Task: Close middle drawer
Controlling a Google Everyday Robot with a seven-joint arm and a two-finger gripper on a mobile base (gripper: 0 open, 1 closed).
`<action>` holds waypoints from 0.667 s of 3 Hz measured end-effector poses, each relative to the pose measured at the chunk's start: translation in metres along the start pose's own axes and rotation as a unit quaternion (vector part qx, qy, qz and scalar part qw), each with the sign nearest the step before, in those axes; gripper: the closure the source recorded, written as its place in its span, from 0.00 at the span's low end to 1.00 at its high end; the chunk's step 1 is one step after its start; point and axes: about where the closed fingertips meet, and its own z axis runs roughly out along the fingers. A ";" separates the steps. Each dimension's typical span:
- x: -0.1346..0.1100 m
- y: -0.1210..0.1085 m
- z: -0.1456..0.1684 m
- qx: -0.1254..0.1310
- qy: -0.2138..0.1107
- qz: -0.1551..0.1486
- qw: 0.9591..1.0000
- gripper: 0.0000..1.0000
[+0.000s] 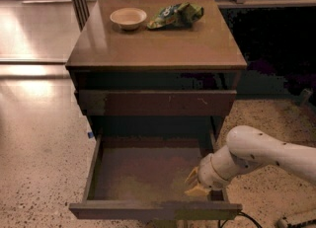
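The middle drawer [148,210] is a dark brown shallow box pulled far out of the wooden cabinet [158,49] toward me. Its low plain front panel is at the bottom of the view and its inside shows nothing in it. My gripper [196,185], with yellowish tips on a white arm [266,155], comes in from the right. It hangs inside the drawer at the right front corner, just behind the front panel and close to the right side wall.
Above the open drawer is a taller shut drawer front [155,102] with pale scratch marks. A small bowl [128,18] and a green snack bag [176,15] lie on the cabinet top. Speckled floor lies left and right, and a dark railing area behind.
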 end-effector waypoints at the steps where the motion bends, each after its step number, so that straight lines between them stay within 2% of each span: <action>1: 0.018 0.019 0.030 -0.030 -0.013 0.018 0.999 1.00; 2: 0.036 0.028 0.062 -0.055 -0.025 0.038 0.997 1.00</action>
